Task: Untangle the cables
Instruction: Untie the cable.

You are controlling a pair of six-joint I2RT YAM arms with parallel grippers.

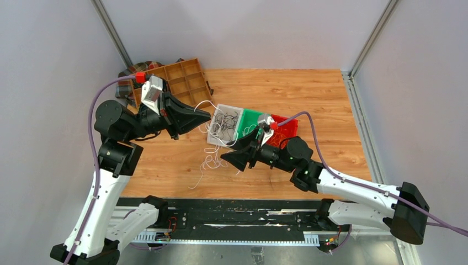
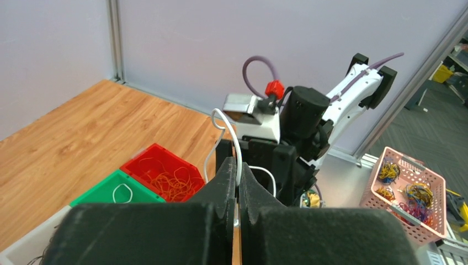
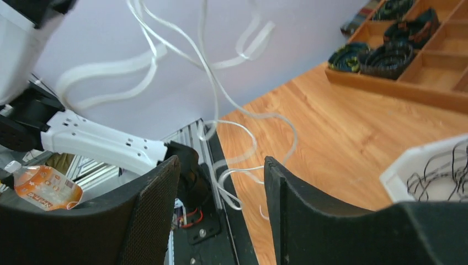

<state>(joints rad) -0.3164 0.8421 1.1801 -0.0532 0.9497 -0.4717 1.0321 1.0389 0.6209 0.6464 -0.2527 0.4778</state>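
My left gripper (image 1: 207, 117) is raised over the table and shut on a white cable (image 2: 236, 144), pinched between its pads at the tips (image 2: 238, 167). From it, white cables (image 1: 208, 159) hang in loops down to the wood. My right gripper (image 1: 225, 160) is raised beside those loops and open. In the right wrist view the white strands (image 3: 212, 94) dangle in front of its spread fingers (image 3: 278, 193), with one loop (image 3: 229, 185) lying in the gap, untouched. Black cables (image 1: 227, 120) fill a white bin (image 1: 214, 138). Orange cables (image 2: 165, 181) lie in a red bin (image 2: 157, 152).
A green bin (image 1: 253, 117) with a white loop sits between the white bin and the red bin (image 1: 287, 128). A wooden divided tray (image 1: 185, 80) with dark rolls and a plaid cloth (image 1: 128, 74) are at the back left. A pink basket (image 2: 405, 196) stands off the table.
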